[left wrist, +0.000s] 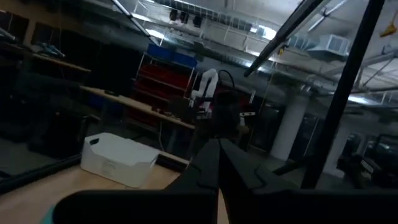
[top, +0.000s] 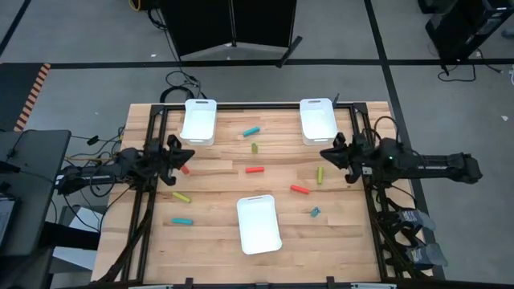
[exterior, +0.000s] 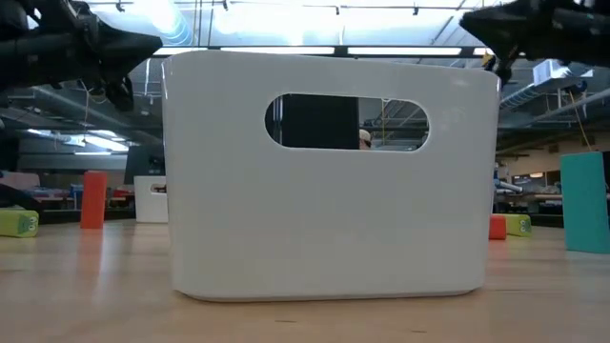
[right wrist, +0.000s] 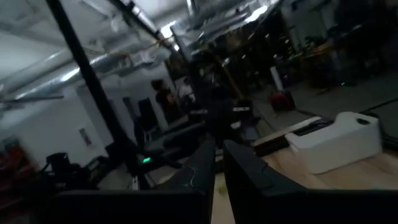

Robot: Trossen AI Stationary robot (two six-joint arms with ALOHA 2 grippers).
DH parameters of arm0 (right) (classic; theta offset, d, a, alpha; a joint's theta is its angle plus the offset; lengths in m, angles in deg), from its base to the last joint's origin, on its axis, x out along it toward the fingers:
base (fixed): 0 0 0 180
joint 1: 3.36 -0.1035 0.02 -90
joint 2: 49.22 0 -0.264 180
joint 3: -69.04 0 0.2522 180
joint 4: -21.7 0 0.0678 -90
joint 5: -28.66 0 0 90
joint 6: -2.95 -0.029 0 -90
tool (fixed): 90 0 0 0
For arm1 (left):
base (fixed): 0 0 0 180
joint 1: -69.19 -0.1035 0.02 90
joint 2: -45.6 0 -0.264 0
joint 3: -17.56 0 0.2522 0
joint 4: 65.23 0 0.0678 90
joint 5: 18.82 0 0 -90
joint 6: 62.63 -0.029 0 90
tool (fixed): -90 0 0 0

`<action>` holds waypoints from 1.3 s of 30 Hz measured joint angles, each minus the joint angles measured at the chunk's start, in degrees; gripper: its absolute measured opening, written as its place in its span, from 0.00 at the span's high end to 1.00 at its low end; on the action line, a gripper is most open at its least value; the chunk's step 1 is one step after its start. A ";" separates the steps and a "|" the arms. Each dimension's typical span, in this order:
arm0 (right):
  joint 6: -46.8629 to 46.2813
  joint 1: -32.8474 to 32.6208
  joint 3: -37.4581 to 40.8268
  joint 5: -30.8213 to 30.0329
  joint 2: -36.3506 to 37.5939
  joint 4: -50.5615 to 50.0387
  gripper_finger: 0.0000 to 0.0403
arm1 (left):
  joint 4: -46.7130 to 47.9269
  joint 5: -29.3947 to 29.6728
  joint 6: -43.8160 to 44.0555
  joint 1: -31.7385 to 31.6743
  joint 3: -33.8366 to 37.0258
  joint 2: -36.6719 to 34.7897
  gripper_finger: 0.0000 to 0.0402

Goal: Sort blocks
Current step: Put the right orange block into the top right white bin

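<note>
Several small blocks lie or stand on the wooden table in the high view: teal [top: 252,131], yellow-green [top: 254,148], red [top: 254,170], red [top: 299,189], yellow-green [top: 320,175], a small teal one [top: 315,212], yellow-green [top: 181,196], teal [top: 182,221] and red [top: 185,169]. My left gripper [top: 186,154] hovers at the table's left side, just beside that last red block, fingers together and pointing level toward the right [left wrist: 217,163]. My right gripper [top: 325,152] hovers at the right side, slightly open, pointing left [right wrist: 217,163], close to the yellow-green block.
Three white trays stand on the table: far left [top: 199,120], far right [top: 318,120] and near middle [top: 259,223]. The near tray [exterior: 329,171] fills the low view, with blocks beside it [exterior: 93,198] [exterior: 583,202]. There are blocks on the wood between the trays.
</note>
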 joint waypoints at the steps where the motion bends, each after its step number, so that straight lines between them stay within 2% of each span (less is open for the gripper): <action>1: 0.75 -0.29 -1.29 0.59 -1.92 0.07 0.89 | 0.18 0.05 0.86 -0.01 0.00 0.00 0.96; 6: 3.84 -2.16 -6.06 4.23 -12.07 0.61 0.89 | 0.39 0.10 6.56 -0.02 0.00 0.32 0.96; 11: 1.90 -4.60 -7.67 7.72 -20.53 10.16 0.89 | 0.09 0.17 7.59 -0.02 0.00 2.42 0.96; 13: 1.24 -5.42 -8.99 10.28 -23.31 11.04 0.89 | -1.61 0.19 9.40 -0.02 0.00 3.94 0.96; 16: 2.60 -6.41 -12.44 16.26 -26.83 5.16 0.90 | -4.60 0.19 11.72 -0.02 0.00 7.38 0.96; 18: 3.33 -7.63 -15.48 16.09 -29.20 -2.13 0.90 | -6.78 0.31 12.55 -0.02 0.00 10.22 0.96; 22: 7.09 -10.53 -22.81 9.16 -34.42 -17.87 0.90 | -12.24 2.22 12.69 -0.02 -0.06 16.50 0.96; 28: 10.47 -14.61 -33.37 -2.35 -41.54 -35.59 0.90 | -13.35 3.66 8.35 0.00 -3.88 25.44 0.96; 33: 10.89 -17.86 -38.71 -9.13 -45.65 -45.03 0.90 | -12.95 1.55 2.82 0.00 -8.01 32.34 0.96; 39: 8.02 -20.01 -39.59 -13.93 -50.35 -48.38 0.89 | -11.58 2.26 -3.16 0.00 -14.26 39.65 0.96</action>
